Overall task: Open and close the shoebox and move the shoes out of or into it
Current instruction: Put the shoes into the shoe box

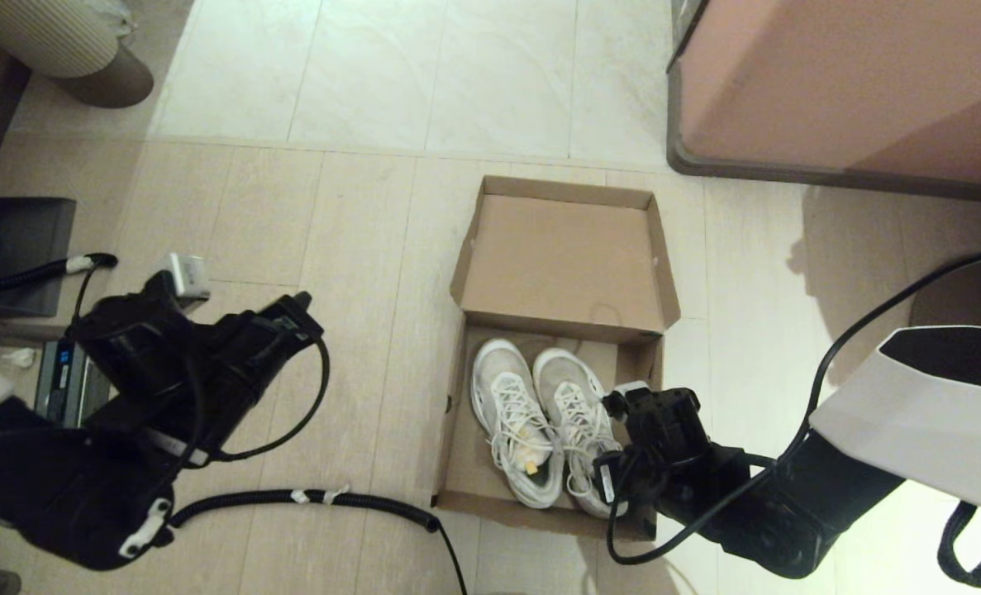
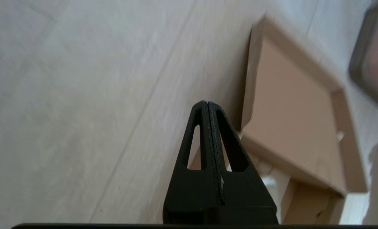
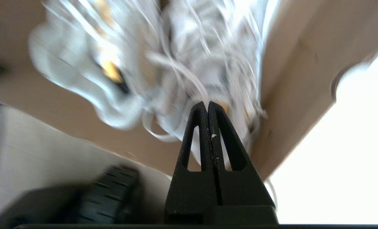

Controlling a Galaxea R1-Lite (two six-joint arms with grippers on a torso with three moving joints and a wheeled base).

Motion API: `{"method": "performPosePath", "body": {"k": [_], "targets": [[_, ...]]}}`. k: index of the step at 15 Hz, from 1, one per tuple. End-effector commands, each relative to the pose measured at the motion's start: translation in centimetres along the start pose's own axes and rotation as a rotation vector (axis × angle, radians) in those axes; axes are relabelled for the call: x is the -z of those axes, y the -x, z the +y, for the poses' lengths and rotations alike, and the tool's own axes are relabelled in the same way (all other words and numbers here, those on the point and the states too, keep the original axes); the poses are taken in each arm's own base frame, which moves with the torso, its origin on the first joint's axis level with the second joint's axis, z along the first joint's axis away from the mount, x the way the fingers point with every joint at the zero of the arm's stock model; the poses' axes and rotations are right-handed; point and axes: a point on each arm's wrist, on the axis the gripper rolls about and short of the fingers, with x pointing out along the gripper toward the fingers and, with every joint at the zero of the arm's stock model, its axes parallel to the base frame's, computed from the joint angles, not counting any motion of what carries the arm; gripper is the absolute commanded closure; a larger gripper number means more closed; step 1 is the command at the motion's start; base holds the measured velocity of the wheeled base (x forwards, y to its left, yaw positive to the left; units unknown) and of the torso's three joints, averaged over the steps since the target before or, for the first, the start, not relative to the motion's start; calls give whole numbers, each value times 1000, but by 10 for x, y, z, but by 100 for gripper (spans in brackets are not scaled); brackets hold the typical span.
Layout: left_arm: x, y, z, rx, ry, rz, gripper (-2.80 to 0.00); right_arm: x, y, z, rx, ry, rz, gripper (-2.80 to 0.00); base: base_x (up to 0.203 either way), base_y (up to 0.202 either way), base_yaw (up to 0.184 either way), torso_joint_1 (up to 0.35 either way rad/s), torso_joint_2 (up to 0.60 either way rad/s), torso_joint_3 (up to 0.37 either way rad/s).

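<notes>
The brown cardboard shoebox (image 1: 457, 446) lies open on the floor, its hinged lid (image 1: 564, 264) flipped back on the far side. Both white lace-up shoes (image 1: 540, 421) lie side by side inside it, toes toward the lid. My right gripper (image 3: 207, 103) is shut and empty, its tips just over the heel end of the right-hand shoe (image 3: 208, 47), by the box's right wall (image 3: 290, 95). In the head view the right arm (image 1: 688, 471) hides this corner of the box. My left gripper (image 1: 300, 303) is shut and empty, held above bare floor left of the box; it also shows in the left wrist view (image 2: 205, 102), as does the lid (image 2: 290, 121).
A big pinkish-brown cabinet (image 1: 854, 83) stands at the far right, close to the lid. A black corrugated cable (image 1: 333, 498) runs across the floor left of the box. Dark equipment (image 1: 11, 248) sits at the left edge, a ribbed beige object (image 1: 52, 33) at the far left.
</notes>
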Motion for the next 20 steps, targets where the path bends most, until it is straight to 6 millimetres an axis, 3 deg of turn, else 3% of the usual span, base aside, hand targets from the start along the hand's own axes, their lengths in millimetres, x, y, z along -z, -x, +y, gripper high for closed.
{"method": "performPosePath", "body": {"k": [1, 3, 6, 8, 12, 15, 20], "targets": [[39, -19, 3, -12, -12, 88, 0, -23, 8, 4, -36, -22, -81, 0, 0, 0, 0, 0, 0, 0], [61, -39, 1, -3, -16, 109, 0, -41, -7, 17, -73, -35, -139, 0, 0, 0, 0, 0, 0, 0], [69, -62, -5, 12, -7, 67, 0, -60, -31, 56, -141, -18, -181, 0, 0, 0, 0, 0, 0, 0], [67, -51, -1, -27, -9, 70, 0, -64, -43, 86, -179, 7, -144, 0, 0, 0, 0, 0, 0, 0], [53, -23, 6, -58, -1, 15, 0, -41, -71, 129, -212, 66, -27, 0, 0, 0, 0, 0, 0, 0], [28, -10, 5, -57, 8, -38, 0, -29, -67, 154, -243, 122, 38, 0, 0, 0, 0, 0, 0, 0], [8, 5, 6, -72, 15, -83, 0, -14, -88, 173, -250, 147, 55, 0, 0, 0, 0, 0, 0, 0]]}}
